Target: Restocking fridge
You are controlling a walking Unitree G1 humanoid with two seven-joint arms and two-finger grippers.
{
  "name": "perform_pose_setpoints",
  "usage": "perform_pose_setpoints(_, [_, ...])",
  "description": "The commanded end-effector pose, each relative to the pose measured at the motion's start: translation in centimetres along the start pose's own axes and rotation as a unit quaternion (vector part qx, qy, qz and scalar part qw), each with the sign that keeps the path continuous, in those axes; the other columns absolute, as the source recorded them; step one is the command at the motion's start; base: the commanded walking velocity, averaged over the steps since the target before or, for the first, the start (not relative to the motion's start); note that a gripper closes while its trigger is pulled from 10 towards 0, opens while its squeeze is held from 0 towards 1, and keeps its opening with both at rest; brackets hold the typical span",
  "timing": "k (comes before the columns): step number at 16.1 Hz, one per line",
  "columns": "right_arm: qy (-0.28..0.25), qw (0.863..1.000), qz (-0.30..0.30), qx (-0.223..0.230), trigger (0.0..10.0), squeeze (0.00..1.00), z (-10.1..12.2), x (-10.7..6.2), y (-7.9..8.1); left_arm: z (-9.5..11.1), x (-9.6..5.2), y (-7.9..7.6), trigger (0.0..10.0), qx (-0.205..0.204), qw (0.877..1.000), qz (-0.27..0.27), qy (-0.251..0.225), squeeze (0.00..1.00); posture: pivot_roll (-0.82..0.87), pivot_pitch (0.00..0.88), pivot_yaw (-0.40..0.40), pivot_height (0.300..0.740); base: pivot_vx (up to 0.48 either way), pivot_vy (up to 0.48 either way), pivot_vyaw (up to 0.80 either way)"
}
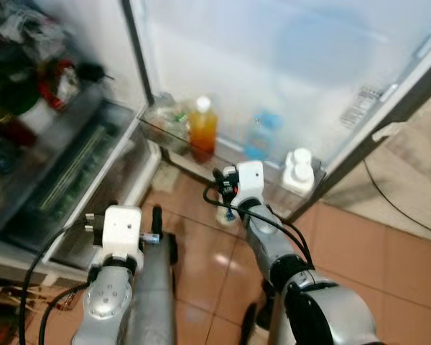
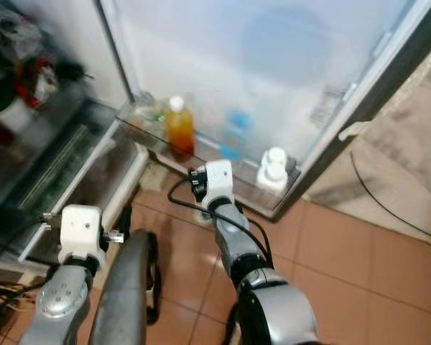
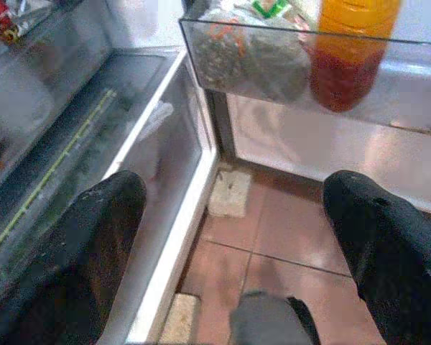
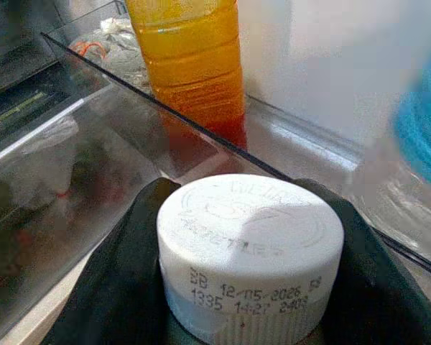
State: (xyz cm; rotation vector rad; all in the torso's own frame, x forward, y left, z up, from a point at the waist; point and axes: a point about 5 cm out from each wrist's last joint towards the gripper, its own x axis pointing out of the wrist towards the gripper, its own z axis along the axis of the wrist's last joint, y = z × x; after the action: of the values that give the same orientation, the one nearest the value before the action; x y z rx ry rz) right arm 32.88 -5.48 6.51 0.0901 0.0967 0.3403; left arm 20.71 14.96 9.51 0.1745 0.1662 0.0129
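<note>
- The fridge door (image 1: 287, 65) stands open, and its lowest door shelf (image 1: 174, 138) is a clear tray just above the tiled floor (image 1: 345, 237).
- In that door shelf stand an orange juice bottle (image 1: 202, 128), a blue-capped bottle (image 1: 261, 135) near the middle, and two white bottles (image 1: 299, 169) at the far right end.
- A bag of greens (image 3: 248, 54) lies in the left end of the tray, just beside the orange juice bottle.
- The right gripper (image 4: 251, 287) is stretched forward, low in front of the door shelf; its jaws are closed around a bottle with a white screw cap (image 4: 250, 248) that carries a printed date code.
- That held bottle sits just short of the tray's clear front wall, between the orange juice bottle and the blue-capped bottle, still outside the shelf.
- The left gripper (image 3: 237, 237) hangs lower, near the fridge body; its jaws are spread wide and hold nothing.
- Between its black fingers (image 3: 93, 244) the floor shows, along with the bottom corner of the fridge and a pale scrap (image 3: 230, 192) lying on the tiles.
- To the left, the fridge interior (image 1: 50, 144) holds a clear drawer (image 1: 86, 172) and blurred dark and red items on the shelves above.
- A black cable (image 1: 402, 208) trails across the floor at the right.
</note>
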Motion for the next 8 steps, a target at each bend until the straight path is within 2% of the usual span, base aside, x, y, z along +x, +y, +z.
perform_pose_setpoints(1, [-0.074,0.997,0.018,0.013,10.0,0.0,3.8,1.7,1.1,-0.5,-0.4,0.1,10.0,0.003,1.0,0.006,0.01,0.0,0.28,0.21,-0.035,0.604,0.0,0.0,0.0])
perform_pose_setpoints(5, [-0.154,0.985,0.066,0.05,10.0,0.0,8.9,3.2,1.9,-0.4,-0.3,0.0,10.0,0.001,1.0,0.005,0.009,0.0,0.27,0.216,-0.041,0.604,0.0,0.0,0.0])
perform_pose_setpoints(6, [-0.184,0.977,0.079,0.068,10.0,0.0,11.4,3.8,1.8,-0.5,-0.3,-0.1,10.0,0.0,1.0,0.004,0.009,0.0,0.27,0.219,-0.046,0.604,0.0,0.0,0.0])
perform_pose_setpoints(7, [-0.205,0.972,0.089,0.073,10.0,0.0,13.1,4.1,1.8,-0.5,-0.3,-0.2,10.0,-0.001,1.0,0.005,0.009,0.0,0.27,0.221,-0.049,0.604,0.0,0.0,0.0])
perform_pose_setpoints(8, [-0.215,0.97,0.094,0.067,10.0,0.0,13.8,4.2,1.7,-0.5,-0.3,-0.2,10.0,-0.002,1.0,0.005,0.009,0.0,0.27,0.223,-0.05,0.604,0.0,0.0,0.0])
